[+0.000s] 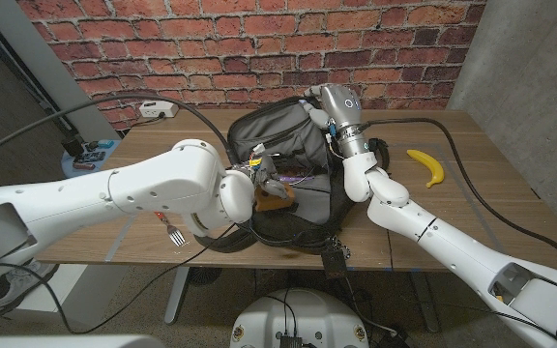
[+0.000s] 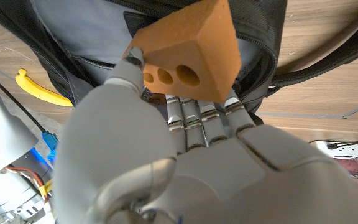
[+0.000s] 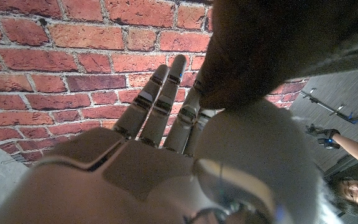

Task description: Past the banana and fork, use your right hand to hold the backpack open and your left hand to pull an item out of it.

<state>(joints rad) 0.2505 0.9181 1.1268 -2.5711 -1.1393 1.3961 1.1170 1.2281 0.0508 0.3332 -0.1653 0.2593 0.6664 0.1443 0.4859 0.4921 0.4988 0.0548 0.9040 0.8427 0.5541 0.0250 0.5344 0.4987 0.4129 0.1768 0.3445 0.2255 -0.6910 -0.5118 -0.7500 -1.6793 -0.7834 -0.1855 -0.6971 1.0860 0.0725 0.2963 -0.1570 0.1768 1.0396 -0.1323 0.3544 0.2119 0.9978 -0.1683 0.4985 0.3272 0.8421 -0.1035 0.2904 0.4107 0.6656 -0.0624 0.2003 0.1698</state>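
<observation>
table (image 1: 424, 208), wooden | on it: backpack (image 1: 288, 130), banana (image 1: 427, 166), fork (image 1: 175, 235)

black backpack (image 1: 288, 130), yellow banana (image 1: 427, 166), orange-brown block (image 2: 188, 53), red brick wall (image 1: 249, 39).

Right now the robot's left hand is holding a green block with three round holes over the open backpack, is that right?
Not quite: the block is orange-brown, not green, as the left wrist view shows. The left hand does hold it, three round holes showing, over the open backpack.

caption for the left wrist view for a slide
Left hand holds an orange brick-shaped block over the open backpack.
</observation>
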